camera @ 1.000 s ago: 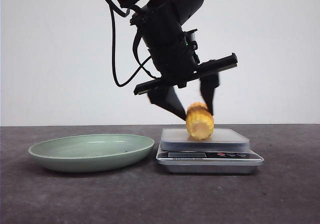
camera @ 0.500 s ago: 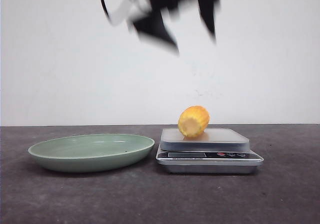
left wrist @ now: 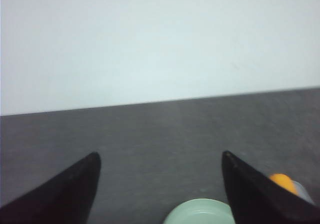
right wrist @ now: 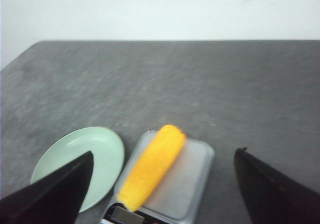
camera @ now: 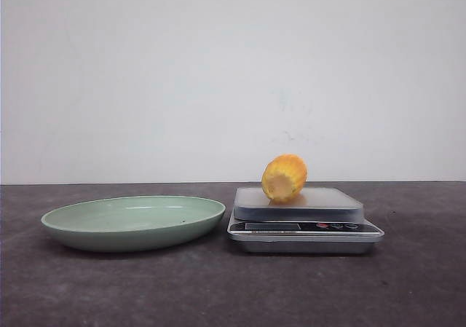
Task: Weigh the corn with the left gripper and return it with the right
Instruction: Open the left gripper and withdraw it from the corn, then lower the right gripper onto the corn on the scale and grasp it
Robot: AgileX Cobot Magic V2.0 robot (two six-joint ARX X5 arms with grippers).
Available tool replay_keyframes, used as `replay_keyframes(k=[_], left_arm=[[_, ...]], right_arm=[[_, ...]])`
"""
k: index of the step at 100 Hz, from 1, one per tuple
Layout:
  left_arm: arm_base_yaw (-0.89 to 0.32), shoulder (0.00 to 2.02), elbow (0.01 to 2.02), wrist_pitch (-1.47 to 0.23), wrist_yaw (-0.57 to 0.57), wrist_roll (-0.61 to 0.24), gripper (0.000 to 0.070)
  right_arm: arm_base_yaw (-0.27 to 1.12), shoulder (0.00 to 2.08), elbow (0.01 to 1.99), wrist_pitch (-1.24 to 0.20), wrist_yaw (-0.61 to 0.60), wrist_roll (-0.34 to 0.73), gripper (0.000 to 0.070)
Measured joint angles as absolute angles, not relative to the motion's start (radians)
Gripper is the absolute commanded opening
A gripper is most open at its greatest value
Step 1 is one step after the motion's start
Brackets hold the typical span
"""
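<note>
1. Yellow-orange and ribbed with kernel rows, the corn (camera: 284, 178) lies on its side on the pale platform of the digital kitchen scale (camera: 304, 226), free of both arms. Its cut end faces the front camera.

2. From the right wrist view the cob (right wrist: 151, 166) runs diagonally across the platform, and its near end seems to reach the platform's edge, over the display.

3. Handling, as a judgement: a short stiff cob, light, firm enough to take a squeeze without damage. Being round, it can roll across the smooth platform if nudged from one side, and the kernel rows give the jaws some bite.

4. Best hold: across the middle of its length, jaws closing on the two long flanks, square to the cob's axis. A grip near either end risks it pivoting or slipping out.

5. Left gripper (left wrist: 160, 194): jaws spread wide, holding nothing, seen only in its own wrist view, pointed over the dark bench (left wrist: 160, 134) with the green dish (left wrist: 199, 213) and a sliver of corn low in the picture.

6. Right gripper (right wrist: 165, 194): jaws likewise wide apart and empty, looking down on scale and dish from well above.

7. Green dish (camera: 134, 221) sits just beside the scale, on its left, with nothing in it; the return would likely end there.
</note>
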State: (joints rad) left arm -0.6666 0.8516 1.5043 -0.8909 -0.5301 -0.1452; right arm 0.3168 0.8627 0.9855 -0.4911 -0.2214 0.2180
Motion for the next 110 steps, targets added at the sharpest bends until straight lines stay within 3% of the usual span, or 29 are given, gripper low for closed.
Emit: replay_keyframes(k=[33, 52, 82, 92, 104, 110], left_arm=[[-0.667, 0.481, 1.395, -1.224, -0.580, -0.300, 0.0425], [-0.667, 0.331, 1.262, -1.232, -0.520, -0.384, 0.0425], [-0.667, 0.292, 1.069, -1.246, -0.441, -0.412, 0.0424], [-0.667, 0.292, 1.053, -1.243, -0.442, -0.420, 0.0424], [-0.667, 0.292, 1.052, -1.237, -0.443, -0.422, 0.0424], [-0.667, 0.292, 1.051, -1.236, -0.443, -0.421, 0.0424]], right_arm=[[0.558, 1.135, 0.986, -0.290, -0.057, 0.289, 0.0623], [0.617, 1.325, 0.986, -0.229, 0.020, 0.324, 0.0622], [0.615, 1.539, 0.989, -0.216, 0.068, 0.388, 0.0611], [0.615, 1.562, 0.990, -0.199, 0.075, 0.399, 0.0584], [0.615, 1.576, 0.991, -0.195, 0.076, 0.405, 0.0445], [0.615, 1.577, 0.991, -0.193, 0.082, 0.414, 0.0442]])
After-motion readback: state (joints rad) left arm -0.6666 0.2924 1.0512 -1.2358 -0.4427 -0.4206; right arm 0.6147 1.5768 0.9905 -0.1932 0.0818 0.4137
